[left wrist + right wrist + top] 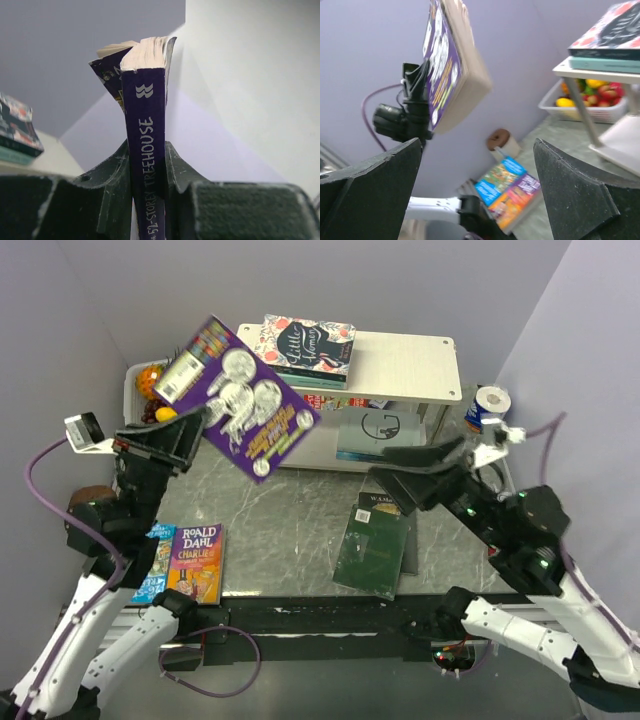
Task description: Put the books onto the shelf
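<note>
Shelf (pixel 400 365) stands at the tabletop's (pixel 285 515) far side, stacked books (pixel 308 345) on its top board; basket (pixel 129 390) to its left, Treehouse book (pixel 245 405) aloft near its left end; Roald Dahl book (pixel 197 562) lies near-left

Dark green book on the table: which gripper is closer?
Right. The right gripper hangs open just past the far end of the dark green book; the left gripper is far off to the left, raised, shut on the purple book.

purple book's (pixel 146 150) spine title is cut off at the bottom edge. basket (pixel 128 390) is partly hidden behind it. blue book (pixel 160 560) is half covered by left arm (pixel 110 530). lower-tier book (pixel 380 430) is part-hidden by shelf (pixel 410 365).
</note>
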